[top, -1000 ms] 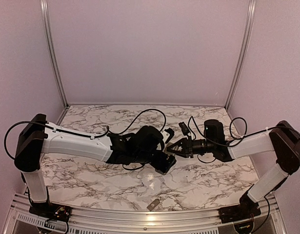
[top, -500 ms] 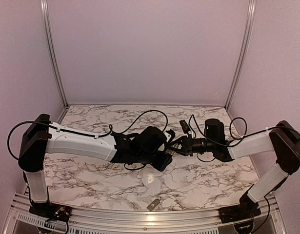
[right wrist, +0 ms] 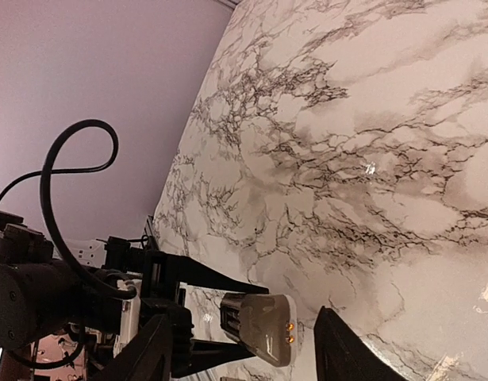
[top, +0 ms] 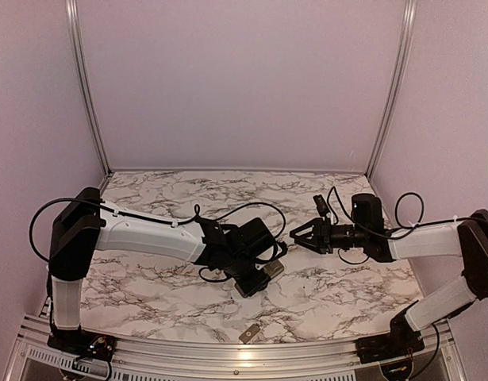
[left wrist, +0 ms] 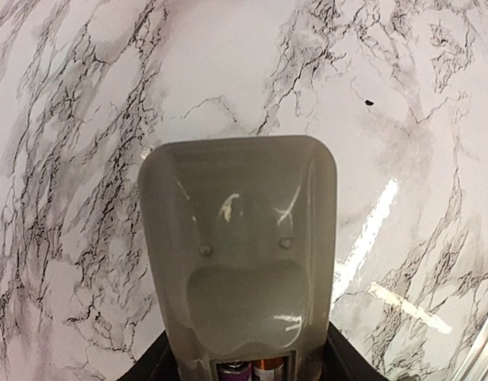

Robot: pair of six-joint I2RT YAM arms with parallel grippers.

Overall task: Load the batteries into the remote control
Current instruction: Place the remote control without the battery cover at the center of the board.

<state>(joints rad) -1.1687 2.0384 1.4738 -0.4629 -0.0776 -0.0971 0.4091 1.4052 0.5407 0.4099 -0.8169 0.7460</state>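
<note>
One remote control sits a little toward 4 o'clock from the middle of the marble desk, and the left jaws are clamped on its two long sides. In the left wrist view it shows its grey-beige back, far end pointing to 12 o'clock, with the black jaws pressing in from 7 and 5 o'clock at the bottom edge. Two batteries peep out side by side at 6 o'clock in that view, lying in the recess of the back. One has a purple and green wrapper and the other is copper-coloured, and only their ends show. Whether the remote touches the desk I cannot tell.

The right jaws stand spread with nothing between them. Seen from above, they are at 2 o'clock from the remote, near it but apart. In the right wrist view its two fingers frame the bottom of the picture. Farther off lies the remote's rounded end, which carries two small orange dots.

One small flat grey piece lies alone at 6 o'clock from the remote, by the near edge of the desk, well apart from both pairs of jaws. One tiny dark speck marks the desk at 1 o'clock in the left wrist view. There are two arms: the left arm reaches in from 9 o'clock and the right arm from 3 o'clock.
</note>
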